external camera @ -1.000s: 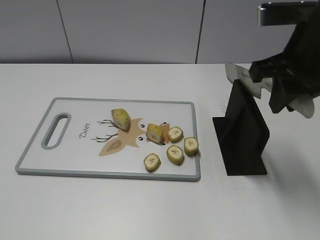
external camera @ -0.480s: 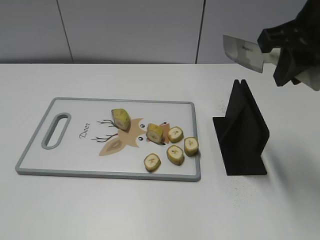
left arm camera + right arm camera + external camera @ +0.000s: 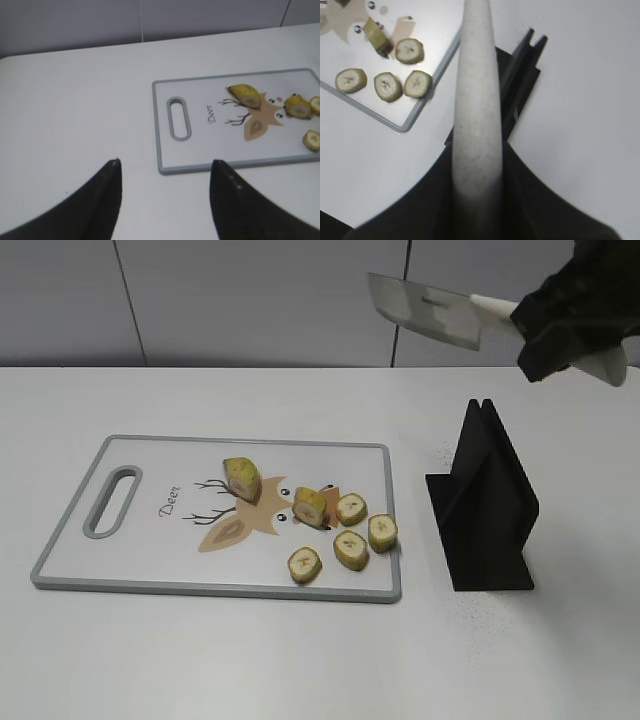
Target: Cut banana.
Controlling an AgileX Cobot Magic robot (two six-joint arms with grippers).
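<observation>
The banana [image 3: 242, 478], a stubby yellow-green end chunk, lies on the cutting board [image 3: 150, 585] near its middle. It also shows in the left wrist view [image 3: 245, 95]. My right gripper [image 3: 565, 325] is shut on the white handle of a knife [image 3: 425, 310] and holds it high above the table, blade pointing left. In the right wrist view the handle [image 3: 476, 100] runs up between my shut jaws [image 3: 476, 160]. My left gripper [image 3: 166, 167] is open and empty, above bare table near the board's handle end [image 3: 178, 117]. It does not show in the exterior view.
An upright dark-spotted chunk [image 3: 309, 507] and several round slices [image 3: 350, 549] lie on the board's right part. A black knife stand [image 3: 485, 510] stands right of the board, below the knife. The slices [image 3: 387, 86] and stand [image 3: 520, 85] show in the right wrist view.
My right gripper has lifted the knife out of the black stand and carried it up and to the left. The banana pieces have not moved.
</observation>
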